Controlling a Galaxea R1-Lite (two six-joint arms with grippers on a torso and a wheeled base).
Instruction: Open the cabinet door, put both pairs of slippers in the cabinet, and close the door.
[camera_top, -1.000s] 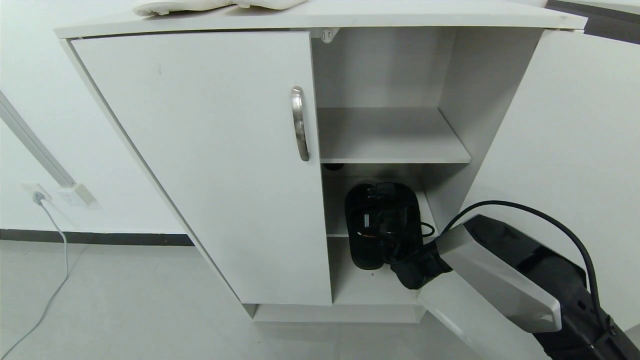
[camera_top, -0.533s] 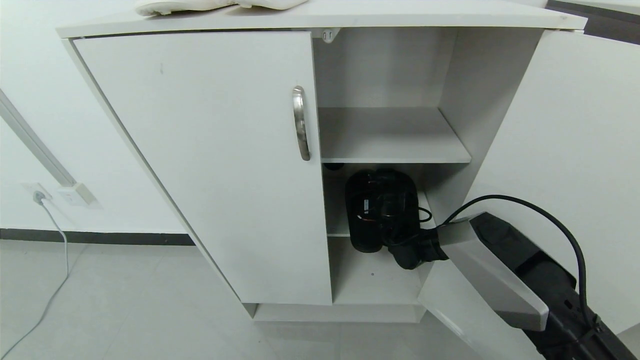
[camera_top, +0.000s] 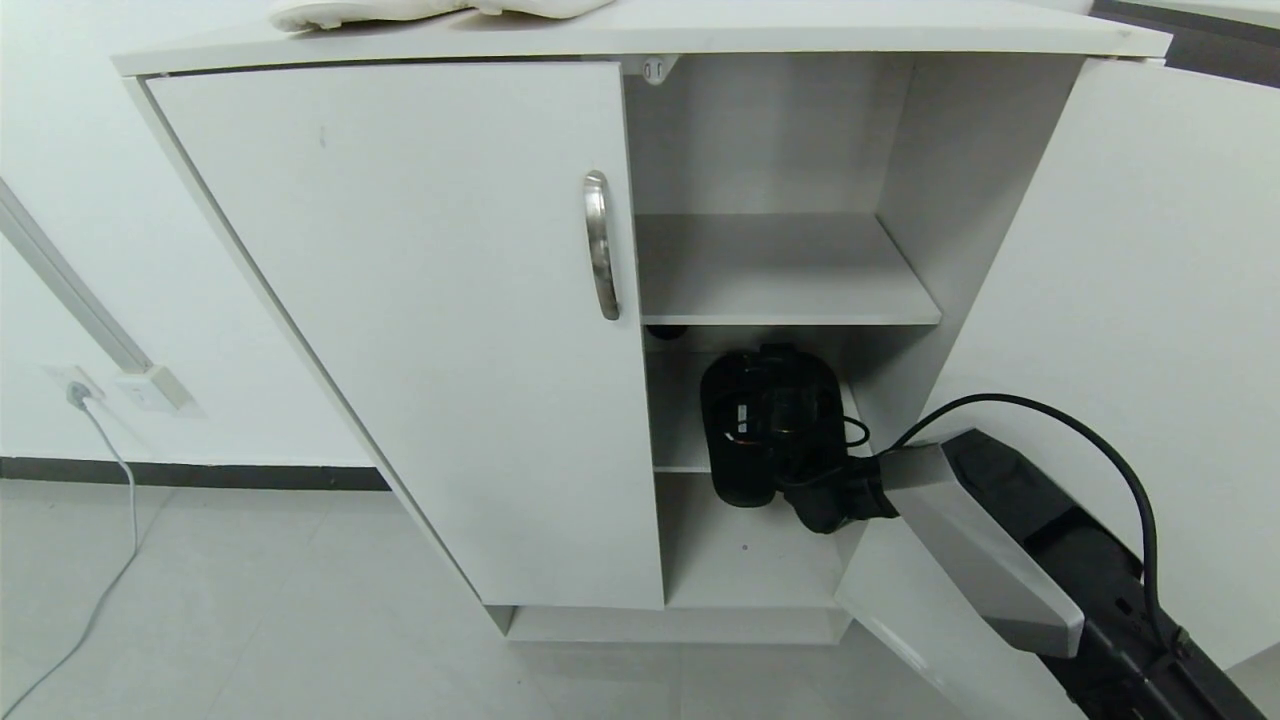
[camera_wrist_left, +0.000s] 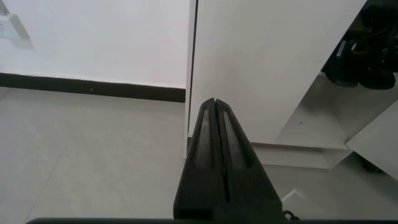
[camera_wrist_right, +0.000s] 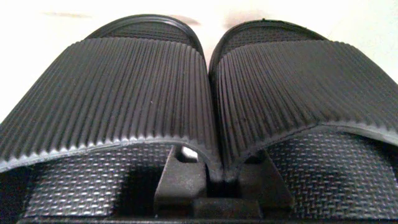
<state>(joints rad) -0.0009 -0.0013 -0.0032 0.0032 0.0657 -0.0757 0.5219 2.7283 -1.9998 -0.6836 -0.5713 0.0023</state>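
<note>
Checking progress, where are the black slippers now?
Head view: the black slippers are held by the right claw inside the cabinet, open right side, just below the upper shelf.

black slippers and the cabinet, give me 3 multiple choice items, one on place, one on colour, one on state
1. Where are the black slippers?
A on top of the cabinet
B on the floor
C inside the open compartment, below the upper shelf

2. What colour are the slippers in the right gripper?
A black
B red
C blue

3. The left door is
A wide open
B shut
C taken off

Answers:
1 C, the head view shows them under that shelf.
2 A, both ribbed straps are black.
3 B, it lies flush with its handle facing out.
</note>
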